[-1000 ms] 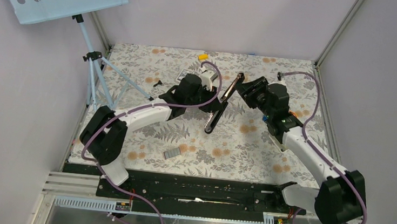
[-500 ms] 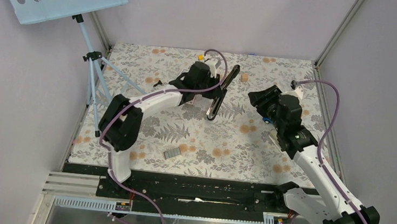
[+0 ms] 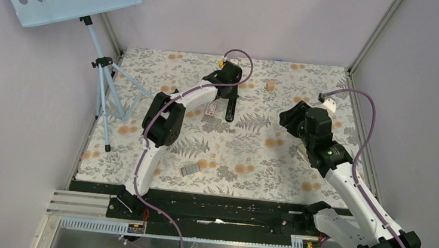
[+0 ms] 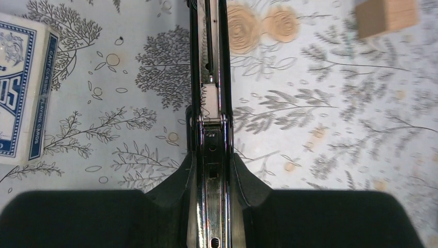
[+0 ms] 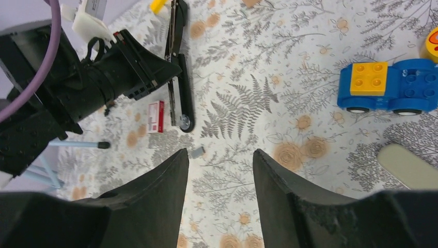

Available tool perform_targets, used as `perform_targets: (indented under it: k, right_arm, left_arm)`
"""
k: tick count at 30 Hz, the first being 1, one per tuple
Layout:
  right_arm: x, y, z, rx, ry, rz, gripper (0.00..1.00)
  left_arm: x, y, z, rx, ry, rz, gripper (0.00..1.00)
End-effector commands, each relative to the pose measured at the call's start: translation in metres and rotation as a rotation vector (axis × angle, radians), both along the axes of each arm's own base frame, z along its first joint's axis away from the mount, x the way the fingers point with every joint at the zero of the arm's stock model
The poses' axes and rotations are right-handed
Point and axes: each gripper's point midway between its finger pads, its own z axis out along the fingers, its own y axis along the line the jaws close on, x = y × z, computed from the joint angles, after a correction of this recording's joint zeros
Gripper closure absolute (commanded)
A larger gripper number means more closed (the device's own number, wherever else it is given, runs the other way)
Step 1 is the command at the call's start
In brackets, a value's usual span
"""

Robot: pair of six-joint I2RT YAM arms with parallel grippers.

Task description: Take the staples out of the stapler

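Observation:
The black stapler [image 3: 229, 107] is opened out, its silver rail [image 4: 209, 77] facing up. My left gripper [image 3: 228, 84] is shut on the stapler near its hinge at the back of the table, and both fingers [image 4: 181, 173] clamp its sides. In the right wrist view the stapler [image 5: 181, 98] lies along the floral mat, with the left gripper on it. A small grey block of staples [image 3: 189, 170] lies on the mat near the front, well away from both grippers; it does not show in the right wrist view [image 5: 197, 152]. My right gripper [image 3: 290, 115] is open and empty, to the right of the stapler.
A blue card box [image 4: 20, 88] and a small red box [image 5: 156, 116] lie left of the stapler. A wooden block [image 3: 271, 86] and a yellow piece [image 3: 223, 62] sit at the back. A blue toy car [image 5: 385, 88] is under the right arm. A tripod [image 3: 103, 84] stands left.
My right gripper has drawn back from the stapler's far end to the right. My left arm has swung the stapler to the back left, and it now points toward the near side.

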Motion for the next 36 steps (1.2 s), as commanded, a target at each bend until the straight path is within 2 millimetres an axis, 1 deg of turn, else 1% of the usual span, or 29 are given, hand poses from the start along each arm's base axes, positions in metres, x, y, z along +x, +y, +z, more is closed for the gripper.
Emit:
perform_targets:
  k: [1,6,9,10,13,15,17,20,21,23,25,27,29,31,32,34,36]
  right_arm:
    - [-0.002,-0.001,-0.017,-0.077,0.040,0.032,0.43]
    - [-0.004,0.006,-0.029,-0.073,0.059,0.080,0.43]
    - [-0.005,0.009,-0.033,-0.084,0.063,0.101,0.42]
    - [-0.005,0.008,-0.034,-0.091,0.064,0.105,0.42]
    - [-0.004,0.006,-0.037,-0.123,0.070,0.109,0.41]
    - [-0.004,0.003,-0.039,-0.142,0.076,0.103,0.40]
    - [-0.005,0.003,-0.040,-0.147,0.084,0.107,0.39]
    - [-0.009,0.002,-0.041,-0.146,0.096,0.110,0.38]
    - [-0.010,0.002,-0.041,-0.148,0.100,0.109,0.38]
    - [-0.012,0.000,-0.042,-0.153,0.104,0.104,0.37]
    - [-0.011,-0.003,-0.042,-0.162,0.103,0.095,0.37]
    - [-0.009,-0.005,-0.042,-0.177,0.104,0.085,0.36]
    - [-0.008,-0.008,-0.043,-0.205,0.120,0.078,0.36]
    - [-0.007,-0.007,-0.047,-0.247,0.154,0.114,0.35]
    - [-0.006,-0.006,-0.049,-0.266,0.174,0.131,0.34]
    - [-0.003,-0.006,-0.050,-0.294,0.217,0.134,0.33]
    - [0.001,-0.004,-0.052,-0.317,0.239,0.162,0.33]
  left_arm:
    - [0.029,-0.005,0.038,-0.019,-0.105,0.049,1.00]
    - [0.035,0.002,0.026,0.028,-0.111,0.073,1.00]
    - [0.037,0.002,0.019,0.045,-0.100,0.069,1.00]
    - [0.036,0.001,0.017,0.045,-0.094,0.069,0.97]
    - [0.034,0.001,0.013,0.039,-0.080,0.071,0.82]
    - [0.032,0.000,0.012,0.031,-0.071,0.069,0.68]
    - [0.030,0.000,0.012,0.025,-0.065,0.069,0.60]
    - [0.024,0.004,0.018,0.022,-0.062,0.078,0.44]
    - [0.022,0.006,0.027,0.013,-0.069,0.082,0.39]
    - [0.015,0.006,0.047,-0.014,-0.083,0.076,0.33]
    - [0.009,0.008,0.076,-0.041,-0.114,0.065,0.25]
    - [0.000,0.013,0.112,-0.067,-0.159,0.052,0.20]
    - [-0.014,0.021,0.137,-0.076,-0.188,0.038,0.14]
    - [-0.030,0.032,0.156,-0.082,-0.213,0.033,0.08]
    - [-0.039,0.038,0.164,-0.090,-0.226,0.033,0.07]
    - [-0.060,0.050,0.170,-0.104,-0.241,0.026,0.04]
    - [-0.080,0.062,0.167,-0.121,-0.241,0.020,0.01]
